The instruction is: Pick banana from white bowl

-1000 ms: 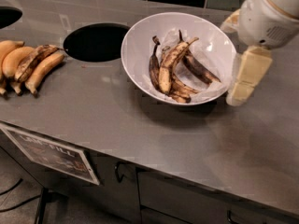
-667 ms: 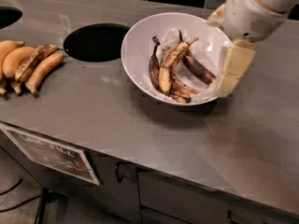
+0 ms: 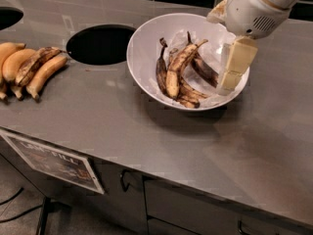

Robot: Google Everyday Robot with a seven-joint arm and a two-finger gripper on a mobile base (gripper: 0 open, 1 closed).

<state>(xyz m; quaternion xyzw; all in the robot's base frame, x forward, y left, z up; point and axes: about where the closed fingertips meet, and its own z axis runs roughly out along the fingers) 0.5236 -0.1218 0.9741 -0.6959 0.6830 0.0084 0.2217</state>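
A: Entry. What had moved over the last second?

B: The cream-coloured two-finger gripper [image 3: 229,80] had come left from beside the bowl's right rim and hung over the inside of that rim. Nothing in the pile had shifted.

A: Gripper state?

B: It was open. It held nothing.

A: Target?

B: The thick yellow-tan banana blotched brown-black [image 3: 177,71] lay in the large glossy white bowl [image 3: 142,45] on crumpled paper, stem pointing up-right, on top of its pile. Thinner, nearly black bananas [image 3: 204,71] lay between it and the gripper.

A: Risks?

B: Judgement only. A straight descent from there would probably land on a black one, not the target. The fruit looked soft, so a hard squeeze might split it. A bump on the rim could slide the bowl across the grey metal counter [image 3: 146,151].
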